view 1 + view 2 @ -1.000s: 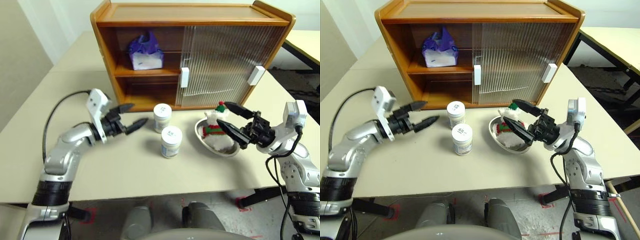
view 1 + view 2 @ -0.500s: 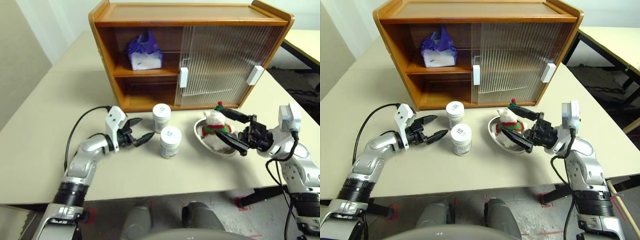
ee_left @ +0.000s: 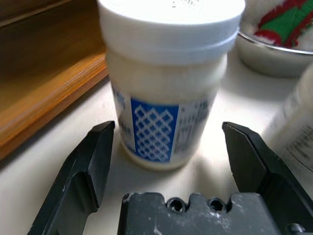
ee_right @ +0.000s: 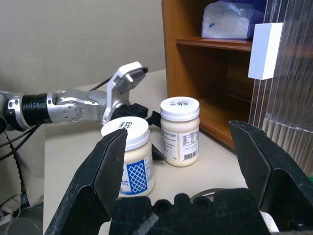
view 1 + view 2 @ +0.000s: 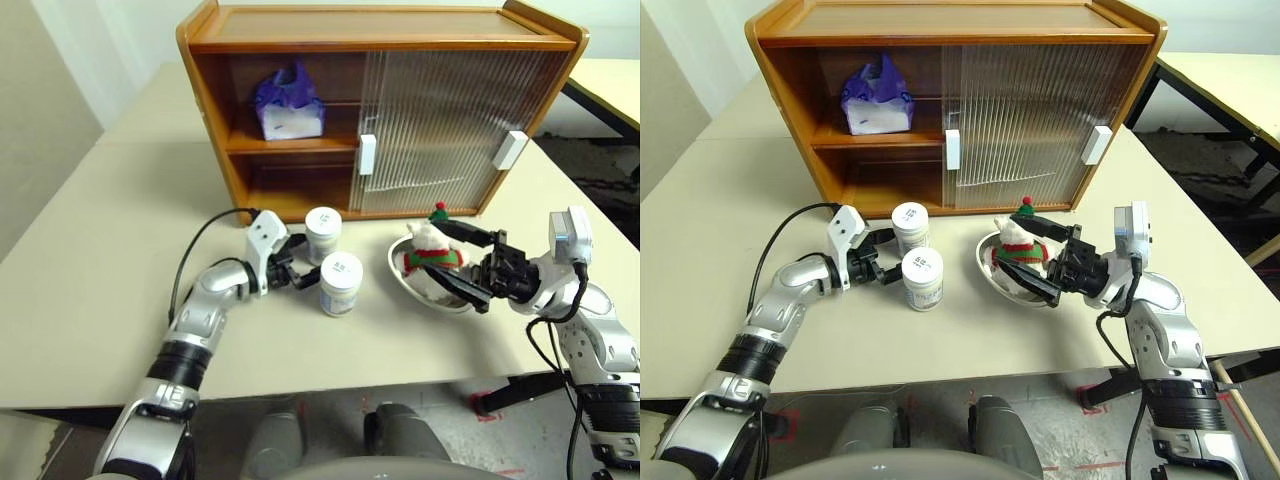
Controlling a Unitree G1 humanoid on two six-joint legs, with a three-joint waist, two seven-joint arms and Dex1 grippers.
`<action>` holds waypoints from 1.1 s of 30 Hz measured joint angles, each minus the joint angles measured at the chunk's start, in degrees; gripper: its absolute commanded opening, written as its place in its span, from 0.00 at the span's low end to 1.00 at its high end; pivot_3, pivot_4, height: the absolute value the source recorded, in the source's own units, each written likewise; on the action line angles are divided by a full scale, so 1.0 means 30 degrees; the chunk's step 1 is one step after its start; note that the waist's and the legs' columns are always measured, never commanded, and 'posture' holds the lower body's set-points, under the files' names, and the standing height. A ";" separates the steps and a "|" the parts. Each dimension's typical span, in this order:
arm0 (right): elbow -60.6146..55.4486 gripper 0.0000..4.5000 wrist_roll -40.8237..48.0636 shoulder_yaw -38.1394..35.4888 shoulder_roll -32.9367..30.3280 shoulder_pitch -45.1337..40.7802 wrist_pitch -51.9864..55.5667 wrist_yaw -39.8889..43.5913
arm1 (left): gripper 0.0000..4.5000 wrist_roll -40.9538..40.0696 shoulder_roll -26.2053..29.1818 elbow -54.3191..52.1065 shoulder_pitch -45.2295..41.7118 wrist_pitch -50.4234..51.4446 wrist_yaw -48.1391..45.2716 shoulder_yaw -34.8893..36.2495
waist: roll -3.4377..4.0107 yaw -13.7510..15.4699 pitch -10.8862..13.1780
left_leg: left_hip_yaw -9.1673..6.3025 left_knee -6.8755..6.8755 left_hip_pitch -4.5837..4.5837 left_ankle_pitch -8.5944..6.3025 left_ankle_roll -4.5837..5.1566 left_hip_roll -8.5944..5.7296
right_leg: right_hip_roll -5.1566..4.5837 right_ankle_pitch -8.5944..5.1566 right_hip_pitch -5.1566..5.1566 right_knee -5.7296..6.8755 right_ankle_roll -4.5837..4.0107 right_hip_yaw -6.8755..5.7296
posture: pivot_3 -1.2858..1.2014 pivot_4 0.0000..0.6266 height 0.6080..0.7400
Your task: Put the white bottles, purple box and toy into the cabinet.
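Observation:
Two white bottles stand on the table in front of the cabinet (image 5: 380, 42): one near its base (image 5: 323, 235), the other (image 5: 342, 283) closer to me. My left gripper (image 5: 299, 267) is open, low over the table just left of them. In the left wrist view the bottle near the cabinet (image 3: 166, 93) stands just ahead, between the spread fingers (image 3: 93, 161). The purple box (image 5: 290, 105) lies on the cabinet's inner shelf, in the open left half. The toy (image 5: 430, 252) sits in a steel bowl (image 5: 400, 275). My right gripper (image 5: 446, 257) is open, one finger on each side of the toy.
The cabinet's ribbed sliding doors (image 5: 450, 120) cover its right half; the left half stands open, with a bare lower shelf (image 5: 295, 195). The beige table (image 5: 120, 230) has free room to the left. Another table's corner (image 5: 610, 80) shows at the far right.
My left gripper has sunk and moved right, from well left of the bottles to right beside them, still open. The right gripper has stayed about where it was, by the toy.

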 measured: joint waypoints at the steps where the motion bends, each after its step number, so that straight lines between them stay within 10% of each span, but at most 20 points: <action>1: -0.0007 1.00 -0.0054 0.0060 -0.0001 -0.0003 -0.0059 -0.0014 | 0.99 0.0037 -0.0330 0.0369 -0.0188 -0.0026 0.0276 -0.0005 | -0.0001 0.0004 0.0001 | -0.0002 0.0002 -0.0001 0.0000 0.0000 -0.0001 | 0.0000 0.0001 -0.0001 0.0001 0.0002 -0.0001 | 0.56 0.00 1.00; 4: -0.0008 1.00 -0.0233 0.0224 0.0003 0.0004 -0.0102 -0.0029 | 0.99 0.0307 -0.0727 0.1047 -0.0594 -0.0221 0.0607 -0.0105 | -0.0003 -0.0024 0.0000 | -0.0003 0.0001 -0.0003 0.0000 0.0000 -0.0002 | 0.0005 0.0003 -0.0002 0.0000 0.0004 0.0001 | 0.56 0.00 1.00; 9: -0.0008 1.00 -0.0252 0.0243 0.0003 0.0009 -0.0138 -0.0110 | 0.69 0.0806 -0.0770 0.1645 -0.0905 -0.0400 0.0614 -0.0363 | -0.0003 -0.0046 -0.0002 | -0.0006 0.0001 -0.0004 0.0000 0.0000 -0.0006 | 0.0005 0.0003 -0.0001 0.0002 0.0005 0.0002 | 0.56 0.00 1.00; 33: -0.0180 1.00 -0.0356 0.0382 0.0180 0.0026 -0.0187 -0.0299 | 0.69 0.1092 -0.2120 0.2713 -0.2587 -0.0135 0.5960 0.1862 | -0.0011 0.0384 0.0000 | -0.0014 0.0009 -0.0016 -0.0002 -0.0003 -0.0018 | 0.0006 0.0031 -0.0013 0.0006 0.0028 -0.0002 | 0.56 0.00 1.00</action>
